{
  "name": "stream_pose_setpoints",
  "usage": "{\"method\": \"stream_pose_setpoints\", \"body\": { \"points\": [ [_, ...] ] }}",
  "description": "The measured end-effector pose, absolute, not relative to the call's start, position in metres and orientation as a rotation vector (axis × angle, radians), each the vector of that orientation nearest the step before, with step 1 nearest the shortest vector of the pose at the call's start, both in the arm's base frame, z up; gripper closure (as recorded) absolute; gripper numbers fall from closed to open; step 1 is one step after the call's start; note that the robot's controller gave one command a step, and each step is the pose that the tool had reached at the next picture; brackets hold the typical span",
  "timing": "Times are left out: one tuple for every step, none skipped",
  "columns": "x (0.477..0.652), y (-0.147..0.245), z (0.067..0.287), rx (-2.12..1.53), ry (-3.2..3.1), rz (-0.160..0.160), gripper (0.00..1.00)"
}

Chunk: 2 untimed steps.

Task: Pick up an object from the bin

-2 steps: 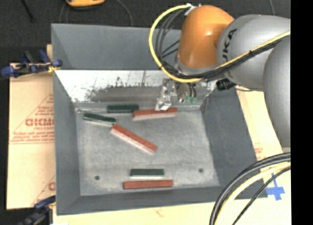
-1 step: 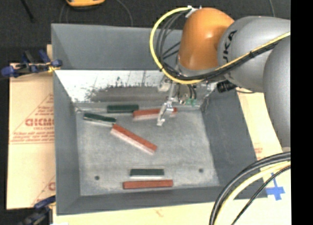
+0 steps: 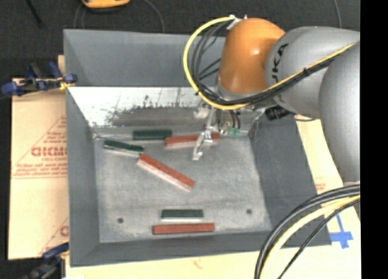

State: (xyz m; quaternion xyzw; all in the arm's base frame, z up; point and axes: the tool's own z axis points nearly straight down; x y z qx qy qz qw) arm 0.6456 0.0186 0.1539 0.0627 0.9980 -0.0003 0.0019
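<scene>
A short red bar (image 3: 180,141) lies flat on the floor of the grey metal bin (image 3: 121,59), close under the back wall. The hand (image 3: 202,144) is down at this bar's right end. Whether the hand is spread or pressed together cannot be told, nor whether it touches the bar.

There are six bars in the bin, three red and three dark green, all lying flat and apart from one another.

- Just left of the short red bar and slightly nearer the back wall is a dark green bar (image 3: 151,133), roughly in line with it.
- Further left lies a slanted green bar (image 3: 123,146).
- In front of the short red bar and a little to its left is a long red bar (image 3: 167,172), set diagonally with its right end toward the front.
- Well in front of the short red bar, near the front wall, a front green bar (image 3: 182,214) and a front red bar (image 3: 183,228) lie side by side, the red one nearer the wall.

No writing can be made out on any bar.

Above the hand are an orange cover (image 3: 248,53) and looping yellow cables (image 3: 194,41). The grey arm shell beside them carries dark lettering (image 3: 280,59), of which only "KA" reads clearly.
</scene>
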Motion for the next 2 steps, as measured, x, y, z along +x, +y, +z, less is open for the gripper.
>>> {"method": "stream_pose_setpoints", "body": {
  "points": [
    [0.6466,0.0318,0.0811,0.319,3.123,0.006,1.00],
    [0.6468,0.0318,0.0812,0.318,3.122,0.006,1.00]
  ]
}}
